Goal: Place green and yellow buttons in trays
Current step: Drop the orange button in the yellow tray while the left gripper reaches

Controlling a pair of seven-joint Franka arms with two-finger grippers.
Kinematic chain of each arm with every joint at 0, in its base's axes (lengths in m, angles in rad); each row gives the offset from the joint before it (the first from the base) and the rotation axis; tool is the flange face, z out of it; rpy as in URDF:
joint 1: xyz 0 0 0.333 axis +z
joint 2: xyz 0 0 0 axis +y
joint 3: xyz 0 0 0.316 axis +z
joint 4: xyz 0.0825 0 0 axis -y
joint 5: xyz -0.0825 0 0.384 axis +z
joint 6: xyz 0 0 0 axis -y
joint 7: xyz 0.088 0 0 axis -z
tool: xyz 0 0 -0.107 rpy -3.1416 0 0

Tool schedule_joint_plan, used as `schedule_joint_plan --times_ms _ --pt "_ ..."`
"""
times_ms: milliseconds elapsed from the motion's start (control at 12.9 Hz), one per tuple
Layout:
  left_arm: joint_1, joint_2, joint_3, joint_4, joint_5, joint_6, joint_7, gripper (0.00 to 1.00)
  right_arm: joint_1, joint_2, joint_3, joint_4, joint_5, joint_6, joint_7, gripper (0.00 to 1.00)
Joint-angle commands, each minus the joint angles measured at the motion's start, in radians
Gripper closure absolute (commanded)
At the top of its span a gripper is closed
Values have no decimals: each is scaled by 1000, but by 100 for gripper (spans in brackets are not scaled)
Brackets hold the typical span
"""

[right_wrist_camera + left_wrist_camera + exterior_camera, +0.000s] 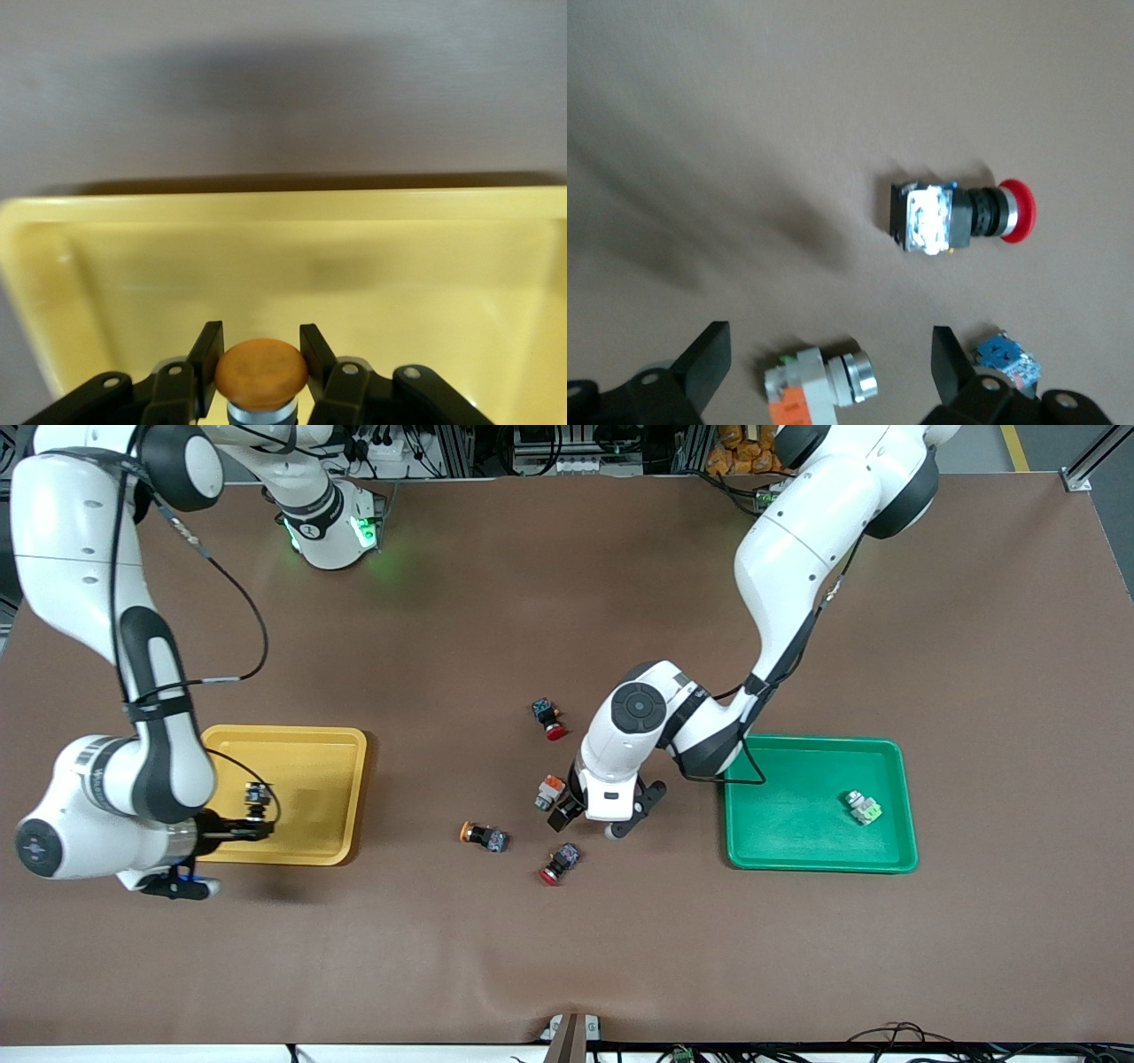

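My right gripper (257,825) is shut on a dark-bodied button with an orange-yellow cap (257,795) and holds it over the yellow tray (310,744). The right wrist view shows the cap (261,372) pinched between the fingers above the tray floor (292,266). My left gripper (560,808) is open, low over a white-bodied button with an orange top (549,790); this button (819,391) lies between the fingers (709,359). A second orange-yellow capped button (485,836) lies on the table. A white-green button (864,808) lies in the green tray (797,824).
Two red-capped dark buttons lie on the table: one (549,717) farther from the front camera than the left gripper, and one nearer, also in the left wrist view (961,217). A blue-topped button part (1005,359) shows beside one left finger.
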Motion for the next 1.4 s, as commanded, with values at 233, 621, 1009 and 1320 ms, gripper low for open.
schedule_joint_plan --times_ms 233,621,1009,1320 --pt "-113 55 74 57 6 28 -185 0 -85 -6 25 -80 46 59 -127 0" --pt "-132 84 83 61 6 46 -196 0 -68 -19 29 -73 51 22 -123 0" --pt "-156 95 99 57 8 56 -188 0 -26 -45 36 -68 51 -19 30 0" --pt "-171 95 119 56 8 54 -174 76 28 -72 85 -66 51 -21 217 0"
